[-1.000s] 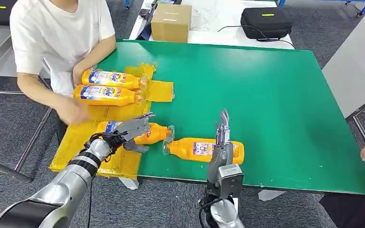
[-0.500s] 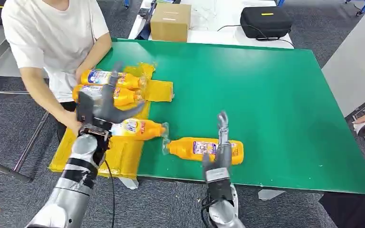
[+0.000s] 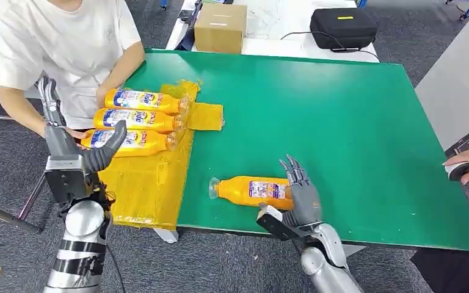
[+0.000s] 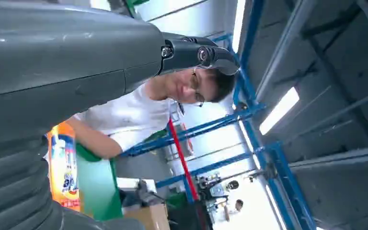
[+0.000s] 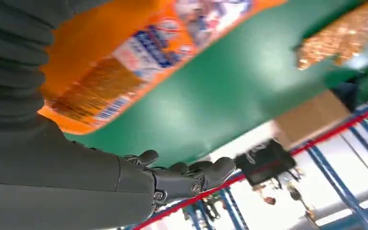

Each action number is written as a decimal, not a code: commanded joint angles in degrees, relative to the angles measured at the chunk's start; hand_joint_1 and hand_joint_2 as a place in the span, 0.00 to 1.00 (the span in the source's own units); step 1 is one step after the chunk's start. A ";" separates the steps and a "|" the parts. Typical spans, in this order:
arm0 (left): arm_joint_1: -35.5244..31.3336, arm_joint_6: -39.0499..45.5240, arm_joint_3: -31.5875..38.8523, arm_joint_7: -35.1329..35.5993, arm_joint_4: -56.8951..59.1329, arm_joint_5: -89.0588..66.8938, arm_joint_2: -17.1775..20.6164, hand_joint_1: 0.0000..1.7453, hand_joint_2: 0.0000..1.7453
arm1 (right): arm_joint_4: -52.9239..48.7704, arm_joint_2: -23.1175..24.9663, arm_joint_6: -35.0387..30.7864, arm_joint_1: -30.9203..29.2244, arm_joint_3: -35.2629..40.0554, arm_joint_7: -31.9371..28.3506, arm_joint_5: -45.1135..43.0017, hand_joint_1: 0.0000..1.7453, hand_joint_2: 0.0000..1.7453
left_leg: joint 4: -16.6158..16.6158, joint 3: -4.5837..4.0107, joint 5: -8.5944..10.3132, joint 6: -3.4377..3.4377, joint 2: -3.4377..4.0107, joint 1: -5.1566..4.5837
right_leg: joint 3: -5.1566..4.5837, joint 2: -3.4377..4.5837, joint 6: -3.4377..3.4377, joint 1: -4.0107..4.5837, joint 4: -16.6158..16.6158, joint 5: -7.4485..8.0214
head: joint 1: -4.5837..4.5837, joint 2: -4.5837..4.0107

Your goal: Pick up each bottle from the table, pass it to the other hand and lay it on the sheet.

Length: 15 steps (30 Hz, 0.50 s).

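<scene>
One orange plastic detergent bottle [image 3: 256,191] is lying on its side on the green table [image 3: 342,122], well to the right of the crinkled yellow sheet [image 3: 149,183], clear cap pointing back toward that sheet. The robot's right hand [image 3: 302,195] is sitting at the bottle's base end, fingers [image 3: 294,166] spread and raised, touching or just beside the bottle. Nothing is clasped in it. From the right wrist camera the bottle's label [image 5: 139,52] is looming close above the palm, with the fingertips [image 5: 206,172] reaching past it over the green top, so this looks like the approach to a grasp, not a hold.

Over on the sheet, three matching orange bottles [image 3: 135,119] are lying side by side in a neat row, caps all facing the table's middle, which is leaving the sheet's near half free for the last one. The left hand [image 3: 67,143] is hanging raised just beside the sheet's outer edge, fingers upright and apart, thumb out, holding nothing; it looks parked to receive the handover. A person in a white shirt [image 3: 67,43] is standing behind the sheet, one hand near the row.

My read: three down, one to go.
</scene>
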 commanded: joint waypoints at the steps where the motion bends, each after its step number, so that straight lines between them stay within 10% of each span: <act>1: 3.05 1.82 -2.17 1.34 -1.19 -0.61 -0.31 0.00 1.00 | 9.58 -1.69 1.49 -3.14 -1.46 5.55 5.73 0.00 1.00 | -0.04 0.37 -0.11 -0.07 0.07 0.03 | 0.35 0.06 -0.10 0.04 -0.04 -0.09 | 0.00 0.00; 15: 2.89 -0.74 -2.85 5.92 4.13 2.36 -0.91 0.00 1.00 | 19.68 3.12 5.98 -10.46 -1.12 10.86 6.16 0.00 1.00 | -0.06 0.42 -0.10 -0.09 0.19 0.04 | 0.33 0.16 -0.11 0.04 -0.02 -0.07 | 0.00 0.00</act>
